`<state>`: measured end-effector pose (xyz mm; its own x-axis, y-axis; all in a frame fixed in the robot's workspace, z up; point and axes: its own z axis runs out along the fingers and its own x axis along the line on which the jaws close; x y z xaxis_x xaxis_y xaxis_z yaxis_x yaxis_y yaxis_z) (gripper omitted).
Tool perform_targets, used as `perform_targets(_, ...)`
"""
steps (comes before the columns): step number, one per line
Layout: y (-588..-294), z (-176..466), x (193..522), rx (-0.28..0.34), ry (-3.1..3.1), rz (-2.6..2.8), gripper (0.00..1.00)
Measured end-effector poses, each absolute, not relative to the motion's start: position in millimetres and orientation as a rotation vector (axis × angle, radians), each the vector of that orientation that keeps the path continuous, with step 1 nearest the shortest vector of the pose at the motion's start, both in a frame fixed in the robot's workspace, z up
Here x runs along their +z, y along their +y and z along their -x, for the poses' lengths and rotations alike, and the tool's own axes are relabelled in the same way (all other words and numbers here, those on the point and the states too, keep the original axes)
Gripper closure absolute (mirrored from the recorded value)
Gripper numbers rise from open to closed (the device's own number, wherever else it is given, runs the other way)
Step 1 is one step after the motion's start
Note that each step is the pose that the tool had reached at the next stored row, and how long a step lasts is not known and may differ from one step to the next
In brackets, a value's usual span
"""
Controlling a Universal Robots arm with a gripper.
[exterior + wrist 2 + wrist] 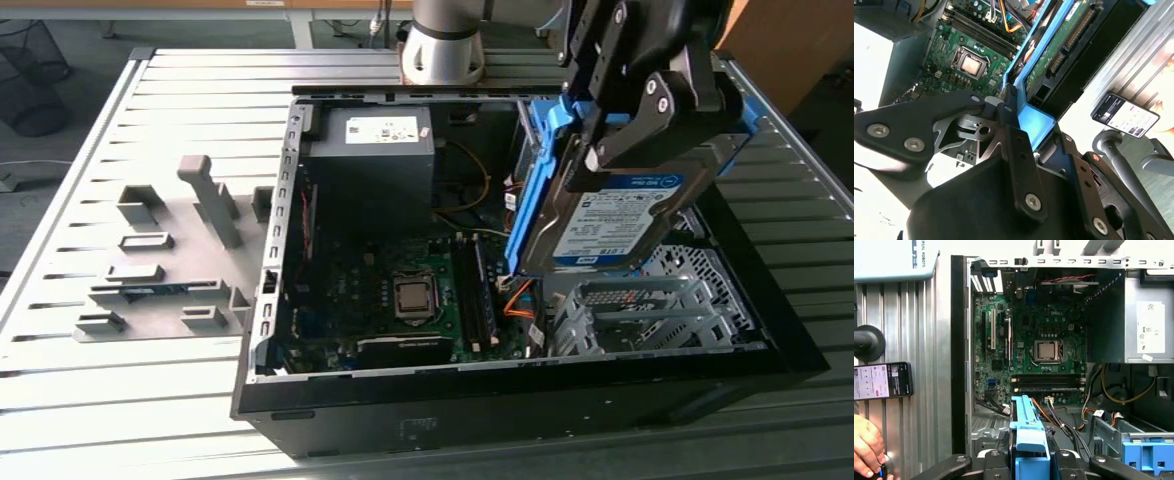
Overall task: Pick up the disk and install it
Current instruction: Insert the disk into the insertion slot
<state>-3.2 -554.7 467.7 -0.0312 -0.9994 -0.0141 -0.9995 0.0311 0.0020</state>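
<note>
The end effector (pixel 638 120) clamps the disk (pixel 617 215) by its blue carrier, holding it on edge above the open computer case (pixel 534 385) — seemingly ready to install.

Clamped in the black tool (pixel 627 120), the silver disk (pixel 621 215) wears a white-and-blue label and blue frame (green underside in the second wrist view), above a green motherboard (pixel 400 290) inside the black case (pixel 534 400) on the ribbed grey surface (pixel 134 400).

A hand (pixel 868 452) is cut off at the edge.
</note>
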Motion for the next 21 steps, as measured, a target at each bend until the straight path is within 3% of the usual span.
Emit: perform_targets(21, -565, -32, 458, 0.017, 2.249, 2.181, 0.64)
